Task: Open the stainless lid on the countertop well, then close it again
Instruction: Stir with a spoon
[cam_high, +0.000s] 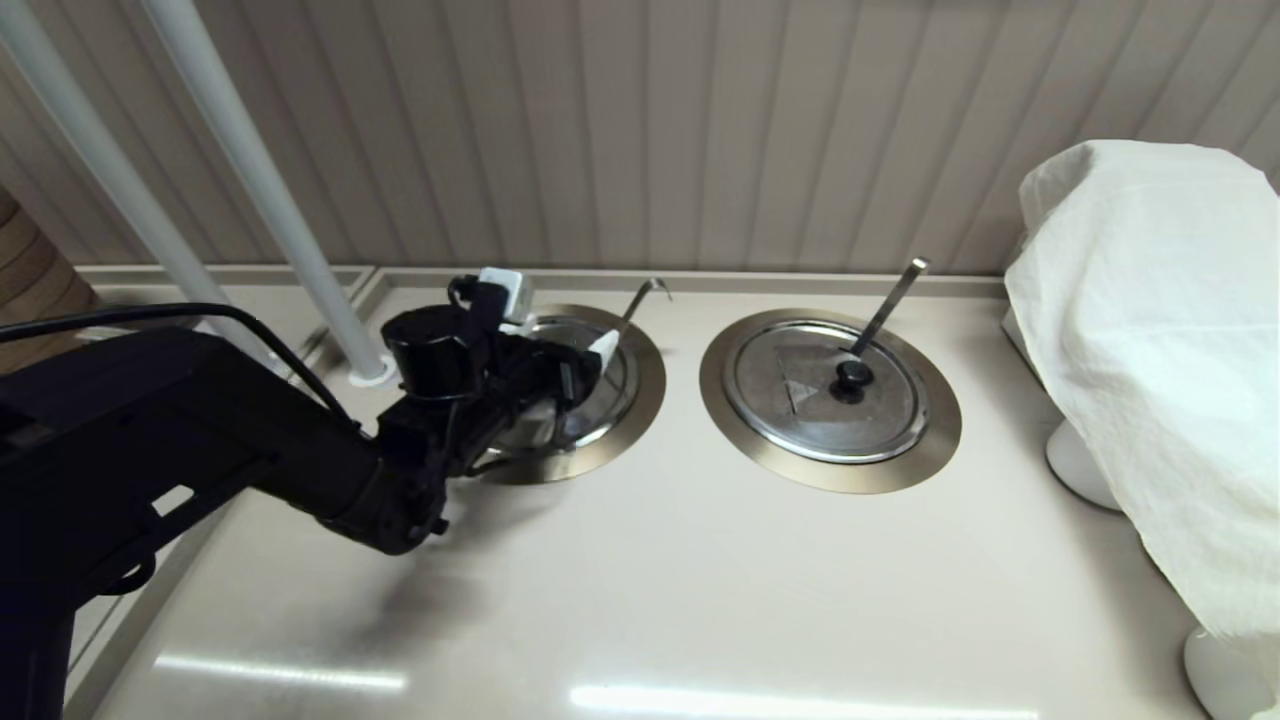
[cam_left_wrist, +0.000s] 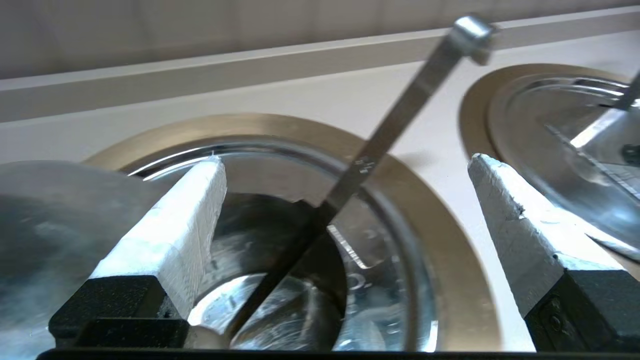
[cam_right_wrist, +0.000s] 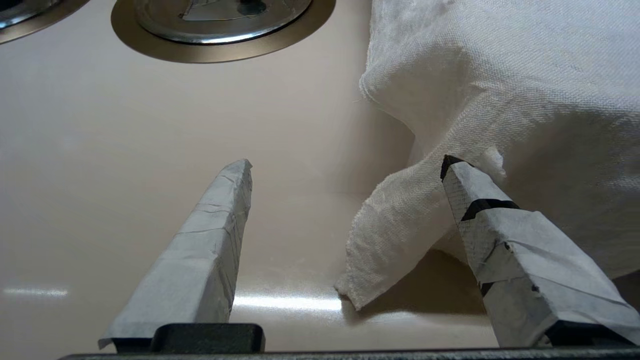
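Just beneath the spread left gripper (cam_left_wrist: 345, 165), the countertop well (cam_left_wrist: 450, 280), uncovered.

The left gripper (cam_left_wrist: 345, 165) is held wide apart over the well (cam_left_wrist: 450, 280); the lid (cam_left_wrist: 55, 225) is seen raised beside one finger (cam_left_wrist: 175, 225), and the ladle handle (cam_left_wrist: 380, 140) is framed between.

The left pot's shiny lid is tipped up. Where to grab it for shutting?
Probably the lid by its raised thin edge, from above, left gripper open astride it. Its knob is hidden, and the ladle handle leans through the opening: avoid it.
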